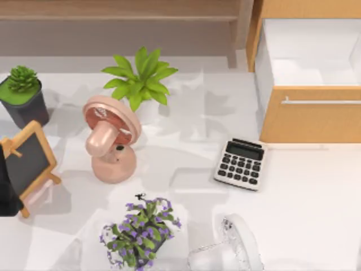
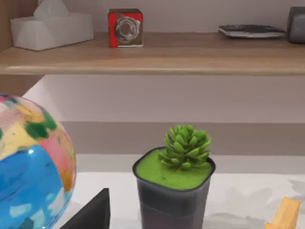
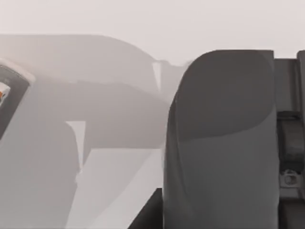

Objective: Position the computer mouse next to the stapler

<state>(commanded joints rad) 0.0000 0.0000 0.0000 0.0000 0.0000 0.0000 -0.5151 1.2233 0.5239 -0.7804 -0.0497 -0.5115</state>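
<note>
Close against the right wrist camera looms a dark grey rounded bulk (image 3: 221,138); mouse or gripper part, I can't tell. Likeliest a book, not the computer mouse, is that low dark shape on the wooden shelf (image 2: 152,55), well apart from the red cube (image 2: 125,27) and tissue box (image 2: 50,29). I judge the mouse light, rigid and slick-topped, so pinch across its flanks. Left arm (image 1: 7,189) sits at the table's left edge, with the succulent pot (image 2: 174,191) and globe (image 2: 31,167) standing before the shelf. Whether either gripper is open, I can't tell.
</note>
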